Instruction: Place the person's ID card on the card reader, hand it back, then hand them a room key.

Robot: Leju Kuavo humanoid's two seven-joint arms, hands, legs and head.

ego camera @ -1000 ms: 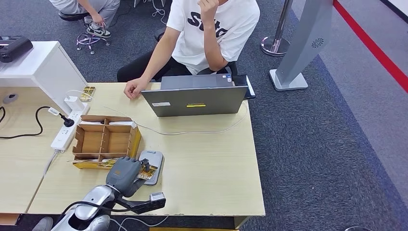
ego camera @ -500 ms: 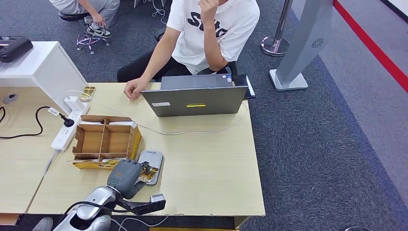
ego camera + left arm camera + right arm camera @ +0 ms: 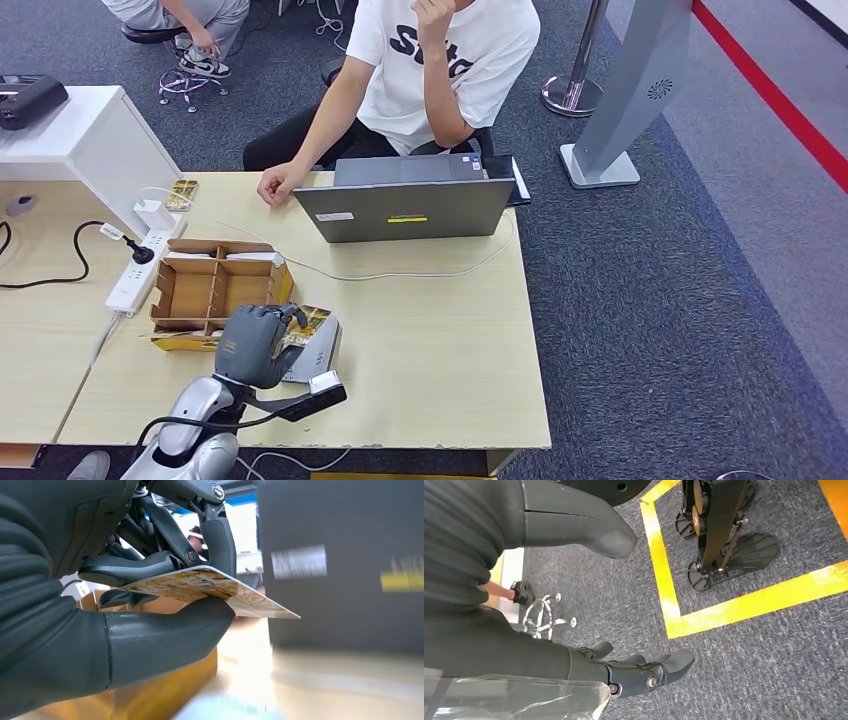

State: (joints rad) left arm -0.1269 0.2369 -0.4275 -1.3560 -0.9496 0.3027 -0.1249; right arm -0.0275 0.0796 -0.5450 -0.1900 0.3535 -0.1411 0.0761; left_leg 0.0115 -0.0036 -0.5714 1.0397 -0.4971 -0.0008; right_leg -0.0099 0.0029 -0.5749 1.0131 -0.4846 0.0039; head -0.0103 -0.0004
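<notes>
My left hand [image 3: 252, 345] pinches the yellow patterned ID card [image 3: 309, 321] just above the grey card reader [image 3: 315, 350] near the table's front. In the left wrist view the card [image 3: 210, 587] lies flat between my thumb [image 3: 165, 635] and my fingers [image 3: 220, 535], lifted off the surface. A person [image 3: 420, 60] in a white shirt sits behind the grey laptop [image 3: 405, 208], one hand [image 3: 277, 184] resting on the table edge. My right hand [image 3: 644, 672] hangs over the carpeted floor with its fingers apart and holds nothing.
A cardboard divider box [image 3: 215, 290] stands beside my left hand. A white power strip [image 3: 138, 270] with a cable lies to its left, and another patterned card [image 3: 183, 192] lies at the table's back. A white cable [image 3: 400, 273] runs in front of the laptop.
My left hand has risen and moved towards the person with the ID card, lifting it off the card reader where it lay before.
</notes>
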